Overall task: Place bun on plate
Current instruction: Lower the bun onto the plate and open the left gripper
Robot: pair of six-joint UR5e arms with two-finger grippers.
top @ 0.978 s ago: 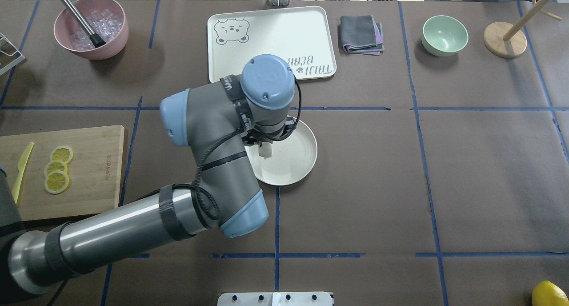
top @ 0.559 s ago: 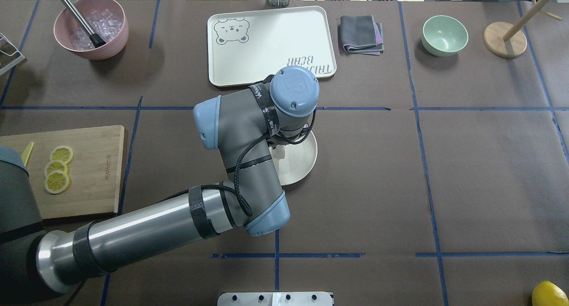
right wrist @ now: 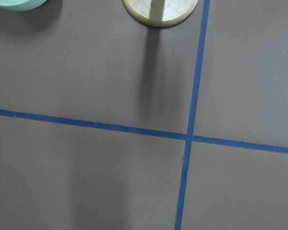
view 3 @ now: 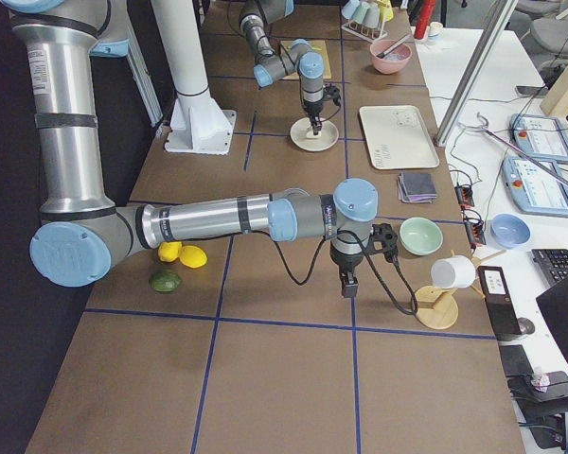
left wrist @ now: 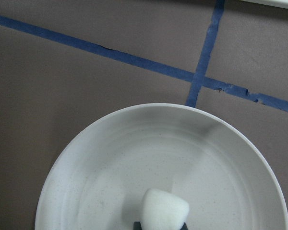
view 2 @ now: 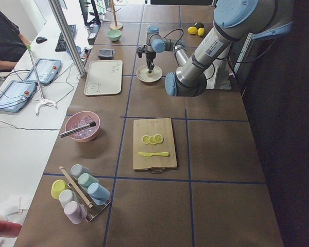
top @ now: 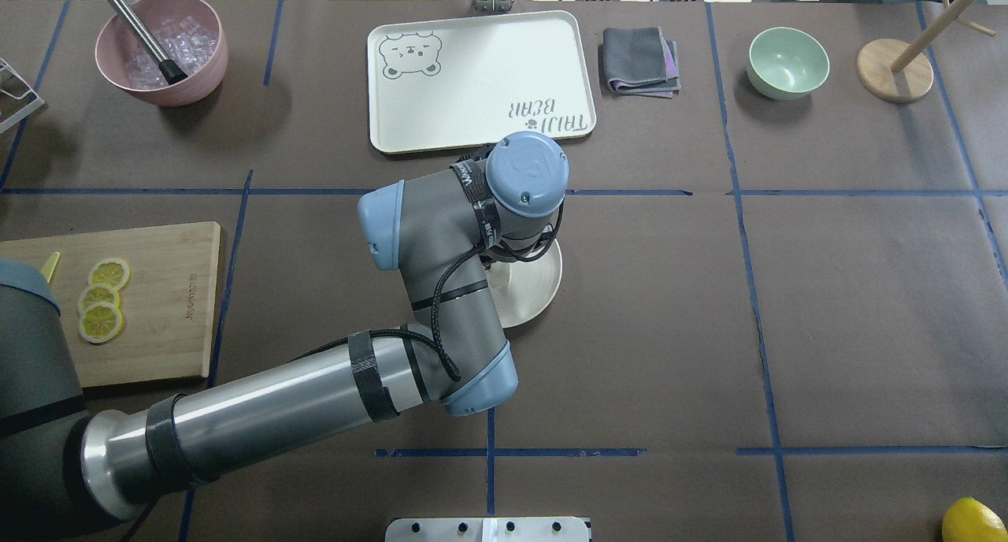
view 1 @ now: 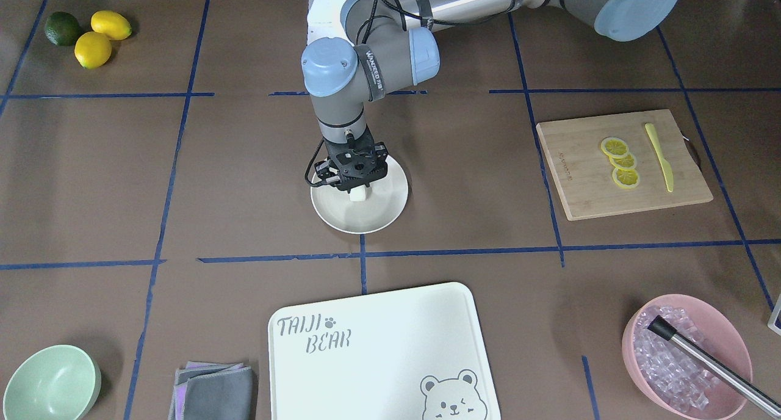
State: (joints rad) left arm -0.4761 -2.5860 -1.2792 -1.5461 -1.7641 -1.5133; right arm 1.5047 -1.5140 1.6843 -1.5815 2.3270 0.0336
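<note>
Bun drop looks nearly done, I'd say. Starting from the left: the left pincer (view 1: 357,189) points straight down over the round cream-white plate (view 1: 381,215) mid-worktop (top: 787,290), and it's opening around the small smooth white bun chunk (left wrist: 165,211). The bun sits low over roughly the middle of the plate, but I can't tell if it's touching.

It looks light and squishy, so my guess is a gentle pinch across the rounded sides is plenty. Squeeze harder and you'd probably dent it. It might also cling to a pad on release.

Way over on the right, the right pincer (view 3: 348,284) hovers above bare worktop near the wooden mug stand (view 3: 434,312). Open or closed, can't tell.
</note>
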